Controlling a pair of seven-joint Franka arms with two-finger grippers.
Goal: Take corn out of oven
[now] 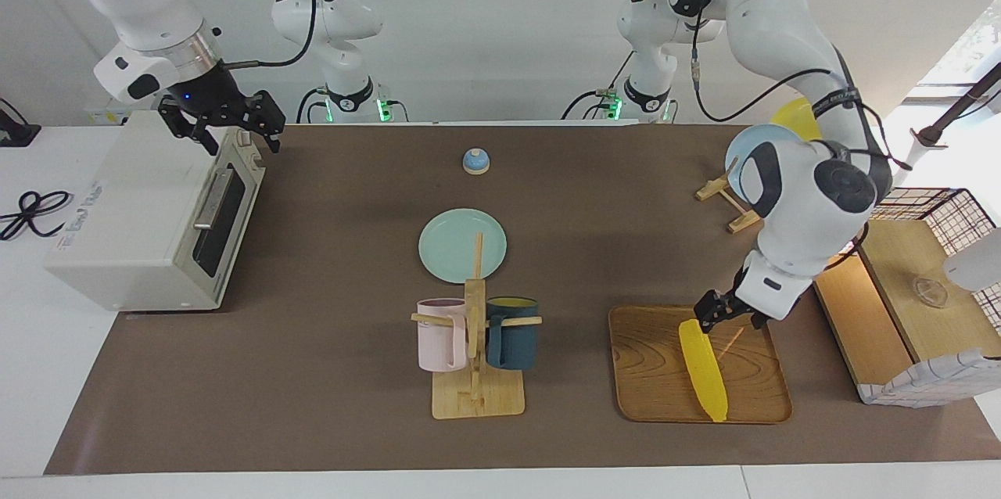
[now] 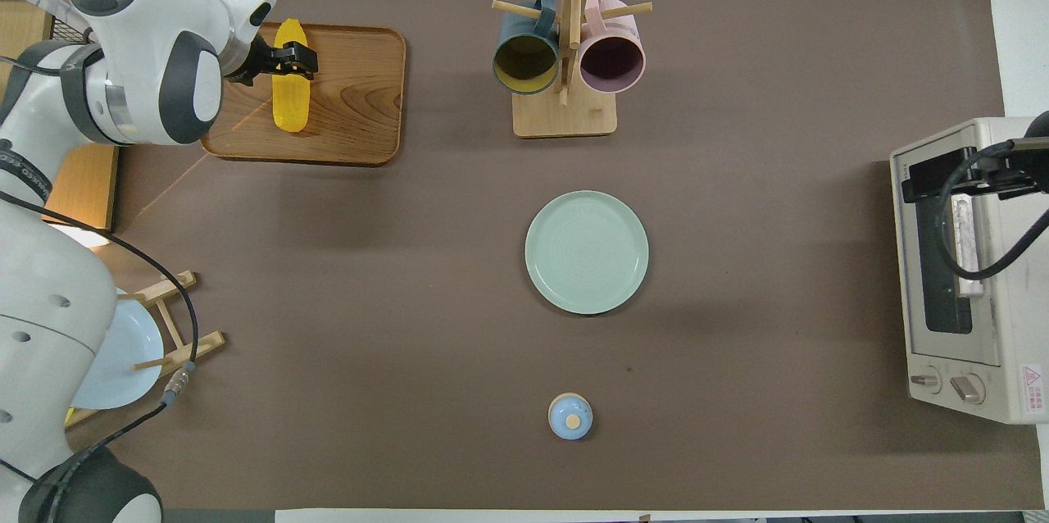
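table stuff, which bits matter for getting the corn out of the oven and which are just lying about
Job:
corn, lying on wooden tray
oven, door shut
left gripper

Lying about:
green plate
mug rack
blue bell
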